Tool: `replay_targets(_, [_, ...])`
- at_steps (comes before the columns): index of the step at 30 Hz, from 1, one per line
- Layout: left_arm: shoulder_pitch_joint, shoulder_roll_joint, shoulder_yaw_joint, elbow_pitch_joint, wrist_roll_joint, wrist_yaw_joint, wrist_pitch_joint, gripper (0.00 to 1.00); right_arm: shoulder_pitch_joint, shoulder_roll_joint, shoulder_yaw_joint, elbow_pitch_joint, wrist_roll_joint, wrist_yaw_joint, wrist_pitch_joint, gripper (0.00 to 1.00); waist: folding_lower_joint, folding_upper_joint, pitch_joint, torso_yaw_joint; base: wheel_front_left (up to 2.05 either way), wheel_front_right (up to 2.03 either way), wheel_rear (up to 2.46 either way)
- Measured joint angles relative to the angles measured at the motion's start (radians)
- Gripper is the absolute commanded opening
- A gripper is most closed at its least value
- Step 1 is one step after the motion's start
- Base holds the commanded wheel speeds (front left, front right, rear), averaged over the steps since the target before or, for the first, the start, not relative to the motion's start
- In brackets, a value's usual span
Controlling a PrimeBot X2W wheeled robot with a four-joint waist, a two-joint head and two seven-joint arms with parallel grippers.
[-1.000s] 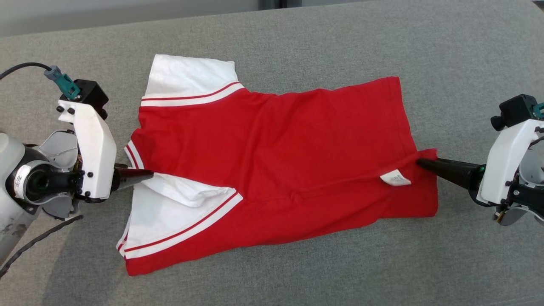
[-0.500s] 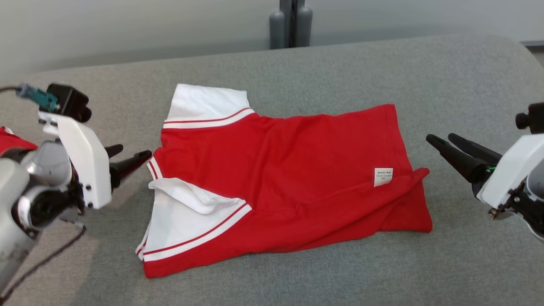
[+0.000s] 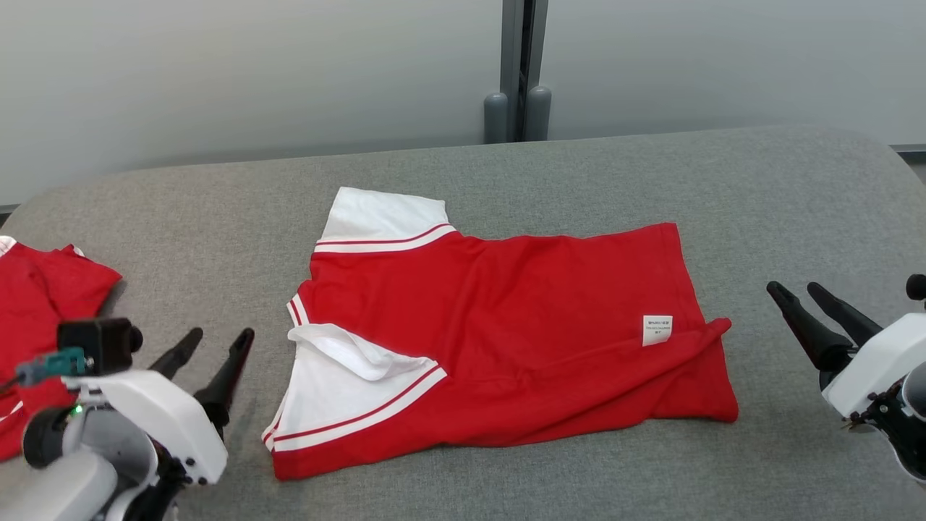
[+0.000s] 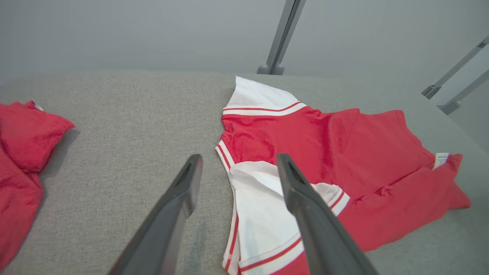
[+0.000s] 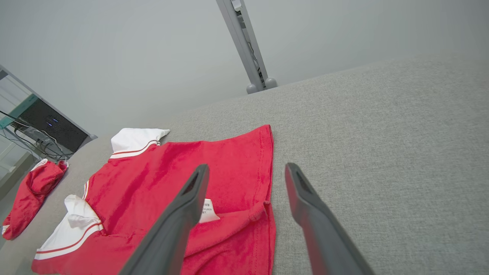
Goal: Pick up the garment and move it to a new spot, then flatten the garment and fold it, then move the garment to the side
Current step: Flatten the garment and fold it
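The garment (image 3: 506, 318) is a red shirt with white sleeves and red-striped trim, lying folded lengthwise on the grey table, sleeves to the left and hem with a white label (image 3: 657, 329) to the right. It also lies ahead of the fingers in the left wrist view (image 4: 328, 152) and the right wrist view (image 5: 183, 183). My left gripper (image 3: 221, 346) is open at the lower left, clear of the sleeves, holding nothing. My right gripper (image 3: 799, 293) is open at the right, a short way off the hem, also holding nothing.
A second red garment (image 3: 40, 325) lies bunched at the table's left edge, also in the left wrist view (image 4: 23, 160). The grey padded table (image 3: 579, 166) ends at a pale wall with a metal post (image 3: 517, 72) behind it.
Both grippers have let go of the shirt, opened and drawn back from its ends. The head camera has tilted up, bringing the wall and the second red garment into view.
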Motion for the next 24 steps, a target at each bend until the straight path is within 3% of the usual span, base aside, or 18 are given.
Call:
replay_targets(4, [0.12,-0.045,0.008,-0.036,0.025,0.087,-0.146,1.0,0.131,0.076,-0.127,0.063,-0.075,0.0,-0.001,1.0,0.0,0.0,0.014,0.003,0.0,0.0,0.0])
replay_targets(9, [0.199,-0.111,0.007,-0.021,0.023,0.132,-0.23,1.0,0.252,0.147,-0.174,0.081,-0.107,0.0,-0.002,1.0,0.0001,0.0,0.028,0.003,0.0,0.0,0.0])
replay_targets(14, [0.237,-0.17,0.007,0.052,-0.002,0.129,-0.257,1.0,0.29,0.185,-0.165,0.102,-0.117,0.0,0.016,1.0,0.0001,0.0,0.029,-0.004,0.0,0.0,0.0])
replay_targets(24, [0.212,-0.225,-0.062,0.215,-0.01,0.062,-0.16,1.0,0.248,0.261,-0.181,0.226,-0.159,0.0,0.083,1.0,0.0,0.0,0.037,-0.004,0.0,0.0,0.0])
